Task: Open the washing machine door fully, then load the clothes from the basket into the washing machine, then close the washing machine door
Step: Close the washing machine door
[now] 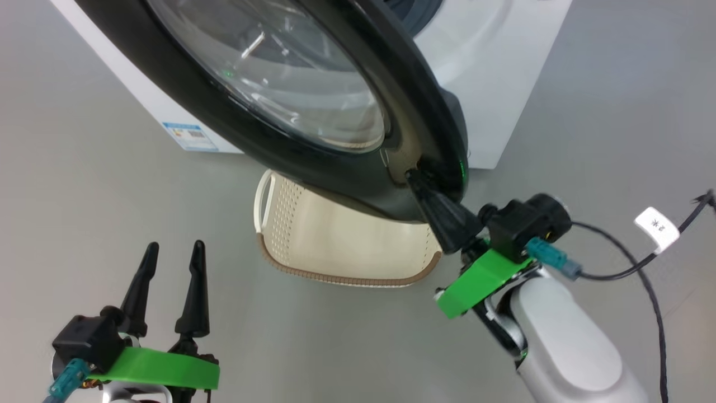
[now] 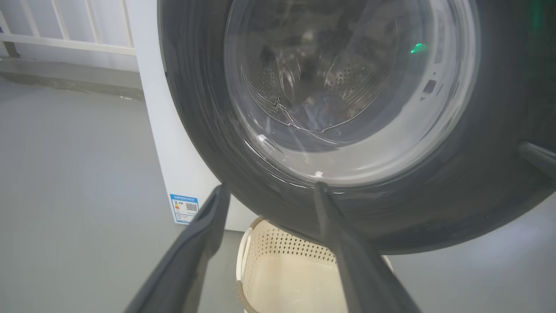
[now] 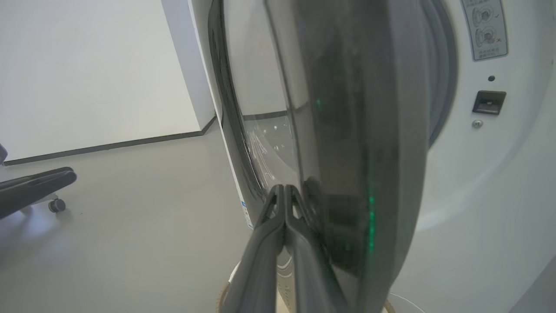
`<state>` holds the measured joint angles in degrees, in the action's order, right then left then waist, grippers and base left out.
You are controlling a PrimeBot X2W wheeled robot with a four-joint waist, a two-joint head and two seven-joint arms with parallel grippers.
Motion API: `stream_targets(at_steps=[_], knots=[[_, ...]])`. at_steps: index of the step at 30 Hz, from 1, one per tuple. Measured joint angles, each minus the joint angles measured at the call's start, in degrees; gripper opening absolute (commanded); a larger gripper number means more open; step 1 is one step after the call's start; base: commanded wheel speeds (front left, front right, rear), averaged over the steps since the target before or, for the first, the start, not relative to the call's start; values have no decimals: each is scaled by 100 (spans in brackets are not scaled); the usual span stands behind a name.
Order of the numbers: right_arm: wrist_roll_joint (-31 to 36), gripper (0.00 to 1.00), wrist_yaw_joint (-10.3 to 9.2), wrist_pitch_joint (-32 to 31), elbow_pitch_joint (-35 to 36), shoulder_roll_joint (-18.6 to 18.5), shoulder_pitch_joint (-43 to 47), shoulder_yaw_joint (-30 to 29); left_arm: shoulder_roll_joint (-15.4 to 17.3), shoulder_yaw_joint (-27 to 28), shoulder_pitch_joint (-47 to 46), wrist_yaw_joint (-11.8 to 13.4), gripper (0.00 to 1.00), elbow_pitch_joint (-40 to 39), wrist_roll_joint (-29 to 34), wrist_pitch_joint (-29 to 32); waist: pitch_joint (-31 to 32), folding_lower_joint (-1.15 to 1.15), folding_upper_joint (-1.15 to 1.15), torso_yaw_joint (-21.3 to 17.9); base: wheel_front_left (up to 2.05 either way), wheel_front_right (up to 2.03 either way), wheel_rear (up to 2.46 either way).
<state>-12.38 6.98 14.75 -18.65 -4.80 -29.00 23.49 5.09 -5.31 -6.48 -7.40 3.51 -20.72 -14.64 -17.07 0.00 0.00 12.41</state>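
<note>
My right hand (image 1: 415, 177), clenched shut, touches the glossy black rim of the round glass washing machine door (image 1: 335, 176), ajar above the cream perforated plastic basket (image 1: 347, 277). My left hand (image 1: 174, 247) hangs released.

Before you, a smooth grey floor (image 1: 84, 168) carries the white washing machine (image 1: 492, 84), the cream basket (image 1: 335, 240) standing just in front of it, a wheeled chair base (image 3: 34, 188) well apart.

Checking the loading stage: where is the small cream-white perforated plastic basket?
Head view, centre: the basket stands on the grey floor before the white washing machine, partly beneath the black-rimmed round glass door, between the left gripper and the right gripper.
</note>
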Motion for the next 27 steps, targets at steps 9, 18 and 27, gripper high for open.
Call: stream_targets(at_steps=[9, 18, 27], knots=[[282, 0, 44, -1, -113, 93, -382, -693, 3, -189, -235, 0, 100, -19, -133, 0, -325, 0, 0, 59, 0, 0, 0], [335, 0, 44, -1, -256, 92, -1291, -1206, 59, -487, -484, 0, 100, -32, -282, -1, -740, 0, 0, 132, 0, 0, 0], [368, 0, 43, 0, -415, 56, -2136, -1975, 99, -724, -800, 0, 100, -82, -427, -1, -1221, 0, 0, 251, 0, 0, 0]])
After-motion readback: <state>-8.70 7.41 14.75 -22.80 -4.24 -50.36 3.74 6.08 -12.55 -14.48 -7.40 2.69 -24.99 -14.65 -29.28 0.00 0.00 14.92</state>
